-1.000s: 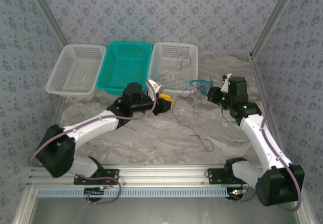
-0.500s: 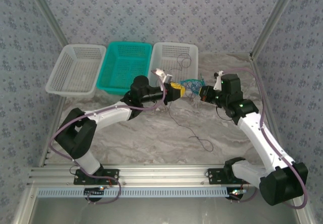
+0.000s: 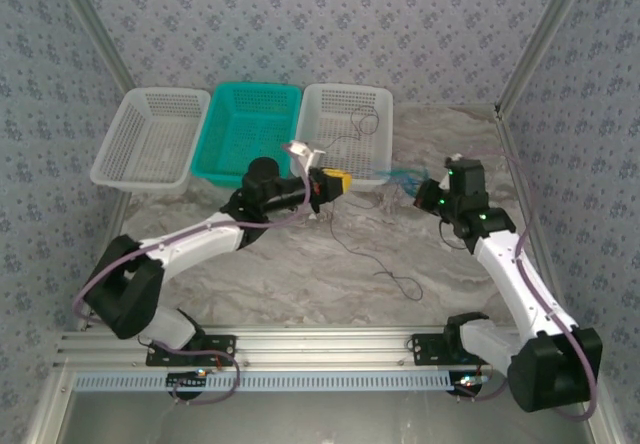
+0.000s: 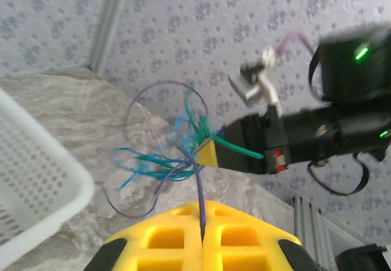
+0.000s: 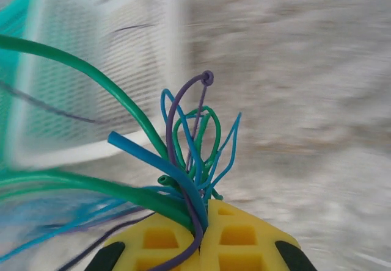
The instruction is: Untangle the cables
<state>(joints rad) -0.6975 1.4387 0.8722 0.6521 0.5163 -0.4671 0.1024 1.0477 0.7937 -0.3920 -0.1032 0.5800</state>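
— How are the arms sitting?
— The left arm [image 3: 190, 239] is reaching low from its base toward two o'clock, elbow bent close to the base. Its left gripper [image 3: 335, 180] is hovering just in front of the right-hand white basket [image 3: 345, 104]. The right arm [image 3: 510, 264] is leaning toward eleven o'clock, and the right gripper [image 3: 422, 196] is pointing to nine o'clock, facing the other one.
— Are they gripping anything?
— Both pairs of jaws are pressing fully together. The left one's yellow fingers [image 4: 159, 240] are pinching a thin purple strand [image 4: 200, 191]; the right one is clamping the root of the bundle.
— Where are the cables?
— The cables [image 3: 398, 174], a blue, teal and purple tangle, are hanging between the two grippers, toward one o'clock of the table's middle. A dark strand [image 3: 400, 282] is trailing over the marbled table [image 3: 300, 284] toward five o'clock.
— And the room?
— A teal basket [image 3: 250, 129] and another white basket [image 3: 150, 144] are sitting at eleven and ten o'clock. Patterned wallpaper [image 3: 300, 24] is closing in the sides, and a metal rail [image 3: 320, 344] is running along six o'clock.
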